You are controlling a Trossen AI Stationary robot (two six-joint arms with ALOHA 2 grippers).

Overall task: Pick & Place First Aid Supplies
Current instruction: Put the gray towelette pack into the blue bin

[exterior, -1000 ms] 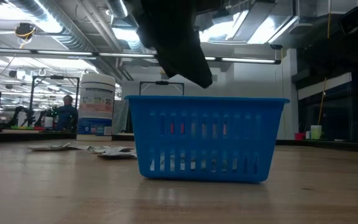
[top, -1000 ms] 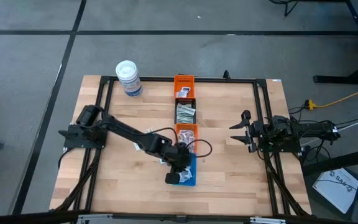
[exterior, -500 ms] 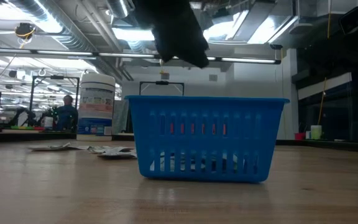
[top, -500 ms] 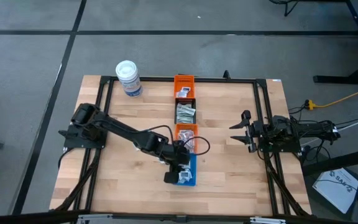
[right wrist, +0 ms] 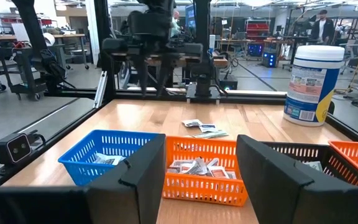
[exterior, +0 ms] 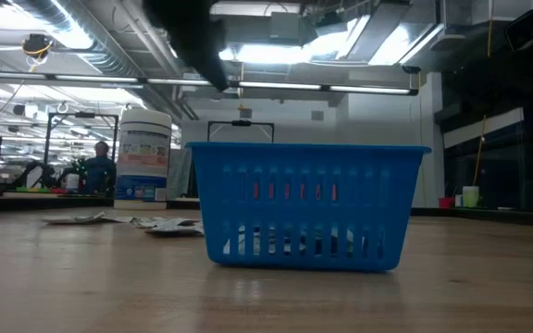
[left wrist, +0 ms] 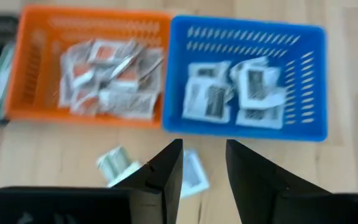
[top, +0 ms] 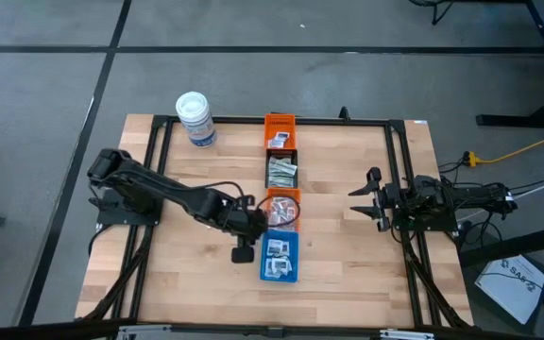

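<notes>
Left gripper (left wrist: 202,163), parted and empty, hovers above a few loose packets (left wrist: 194,174) on the counter (left wrist: 55,149); blue bin (left wrist: 316,127) lies ahead.

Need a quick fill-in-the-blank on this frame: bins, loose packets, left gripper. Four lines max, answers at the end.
1. The left gripper hangs over the wooden table with nothing between its open ____.
2. The white packets with black print lie in the ____ plastic bin.
3. Next to that bin stands an ____ plastic bin of red-printed packets.
4. A few loose packets lie on the ____, outside the bins.

Missing words: fingers; blue; orange; table
</notes>
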